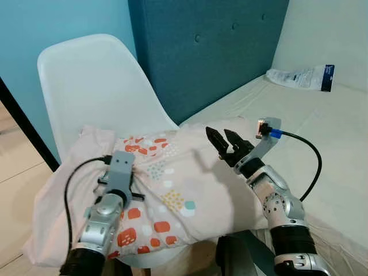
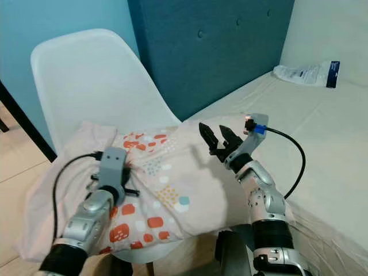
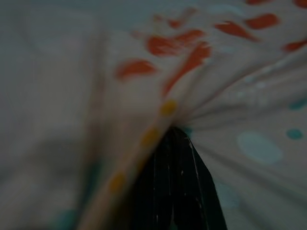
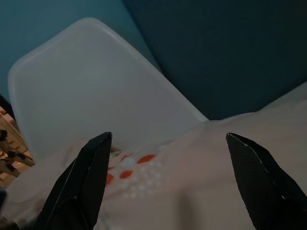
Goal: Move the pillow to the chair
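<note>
Your pillow (image 1: 155,190) already lies across the seat of the white chair (image 1: 92,86), with its pink patterned cover draped over the front and side of the seat and one end reaching toward the bed (image 1: 322,126) beside it. So, judging by how things lie, the carry looks nearly done; what is left for you is to let go and perhaps check that the pillow sits far enough onto the seat not to slide off the front edge. Your left gripper (image 3: 177,143) is down on the pillow near its front half, and its wrist view shows the black fingers (image 3: 175,187) pressed close together with a fold of the cover gathered at their tips, so it reads as pinching the fabric. Your right gripper (image 1: 225,140) hangs just above the pillow's end nearest the bed, its two fingers (image 4: 81,187) spread wide with nothing between them; I judge it free of the cloth. Behind the chair stands a dark blue headboard (image 1: 218,46).
</note>
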`<state>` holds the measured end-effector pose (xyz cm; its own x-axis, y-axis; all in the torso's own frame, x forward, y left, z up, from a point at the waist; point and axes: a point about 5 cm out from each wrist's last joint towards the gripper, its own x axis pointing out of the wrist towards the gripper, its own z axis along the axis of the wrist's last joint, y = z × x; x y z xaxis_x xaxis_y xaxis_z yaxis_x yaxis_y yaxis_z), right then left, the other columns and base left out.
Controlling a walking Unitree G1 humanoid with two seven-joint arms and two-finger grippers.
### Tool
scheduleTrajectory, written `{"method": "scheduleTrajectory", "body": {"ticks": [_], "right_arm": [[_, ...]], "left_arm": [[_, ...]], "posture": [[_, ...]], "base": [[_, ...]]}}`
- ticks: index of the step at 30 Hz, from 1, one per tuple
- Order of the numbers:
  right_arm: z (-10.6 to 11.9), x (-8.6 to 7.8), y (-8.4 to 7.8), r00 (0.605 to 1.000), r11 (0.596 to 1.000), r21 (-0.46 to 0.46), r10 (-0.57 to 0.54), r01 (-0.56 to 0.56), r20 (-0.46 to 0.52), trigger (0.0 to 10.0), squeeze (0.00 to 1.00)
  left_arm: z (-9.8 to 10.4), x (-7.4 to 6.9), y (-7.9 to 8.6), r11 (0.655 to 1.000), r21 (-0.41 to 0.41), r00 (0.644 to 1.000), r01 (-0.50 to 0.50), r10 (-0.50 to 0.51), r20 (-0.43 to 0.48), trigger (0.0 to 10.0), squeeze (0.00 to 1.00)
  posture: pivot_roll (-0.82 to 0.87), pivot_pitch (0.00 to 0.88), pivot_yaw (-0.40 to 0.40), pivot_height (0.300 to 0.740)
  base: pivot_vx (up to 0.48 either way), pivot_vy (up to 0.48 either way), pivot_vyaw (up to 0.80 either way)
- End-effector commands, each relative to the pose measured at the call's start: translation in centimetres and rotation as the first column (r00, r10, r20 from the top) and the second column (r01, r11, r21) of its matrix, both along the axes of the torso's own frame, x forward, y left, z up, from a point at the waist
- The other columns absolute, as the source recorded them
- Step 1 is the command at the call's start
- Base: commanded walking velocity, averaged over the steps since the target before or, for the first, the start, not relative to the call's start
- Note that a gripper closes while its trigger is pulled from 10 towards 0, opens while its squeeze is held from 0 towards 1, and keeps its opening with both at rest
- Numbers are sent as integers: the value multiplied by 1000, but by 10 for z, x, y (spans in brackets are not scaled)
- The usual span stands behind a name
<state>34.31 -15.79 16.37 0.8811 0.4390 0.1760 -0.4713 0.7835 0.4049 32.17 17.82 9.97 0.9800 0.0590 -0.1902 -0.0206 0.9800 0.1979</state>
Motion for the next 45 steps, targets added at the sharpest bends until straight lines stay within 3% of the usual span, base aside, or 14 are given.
{"method": "scheduleTrajectory", "body": {"ticks": [1,4,9,12,16,20,24,25,30,40,41,42,43,45], "right_arm": [[-6,-1,4,999,1000,1,27,-27,-28,10000,0],[-5,-2,5,998,998,29,51,-50,-23,10000,0],[-5,-2,7,998,998,32,60,-59,-18,10000,0],[-5,-2,9,998,997,35,65,-64,-19,10000,0],[-7,-2,9,997,997,30,68,-68,-25,10000,0],[-7,-2,9,997,997,28,71,-70,-25,10000,0],[-7,-1,9,997,997,28,74,-73,-25,10000,0],[-6,-1,10,997,996,29,80,-79,-23,10000,0],[-6,-2,11,996,996,27,88,-87,-19,10000,0],[-9,-3,12,995,995,24,94,-93,-26,10000,0],[-10,-3,12,995,995,22,94,-94,-29,10000,0],[-10,-3,12,995,995,22,94,-94,-29,10000,0],[-10,-3,12,995,995,22,95,-94,-30,10000,0],[-11,-3,12,995,995,19,97,-96,-33,10000,0]], "left_arm": [[16,3,29,989,109,995,-97,92,48,10000,0],[24,4,39,985,126,992,-114,106,64,10000,0],[30,4,34,998,46,995,-54,50,91,10000,0],[29,1,14,994,-12,992,110,-109,66,10000,0],[17,-7,0,963,45,963,265,-263,-52,10000,0],[9,-9,8,963,97,963,250,-236,-132,10000,0],[9,-8,16,975,102,976,196,-184,-120,10000,0],[16,-6,22,985,88,987,146,-139,-81,10000,1000],[36,-4,36,995,88,999,48,-47,-14,10000,1000],[66,-2,55,986,165,1000,16,-18,7,10000,1000],[75,-2,58,987,159,999,5,-11,38,10000,294],[75,-2,58,987,159,999,5,-11,38,10000,294],[80,-1,57,993,114,997,14,-22,72,10000,0],[89,0,53,999,-32,988,40,-34,151,10000,0]], "posture": [[-1,52,7,500],[3,53,9,510],[6,53,8,525],[5,50,4,540],[4,48,-1,560],[6,45,-2,575],[5,44,-2,585],[5,43,-2,595],[4,42,-1,625],[2,47,3,665],[4,48,1,675],[4,48,1,675],[5,48,1,680],[7,47,0,690]], "base": [[0,0,0],[0,0,0],[0,0,0],[0,0,0],[0,0,0],[0,0,0],[0,0,0],[0,0,0],[0,0,0],[0,0,0],[0,0,0],[0,0,0],[0,0,0],[0,0,0]]}}
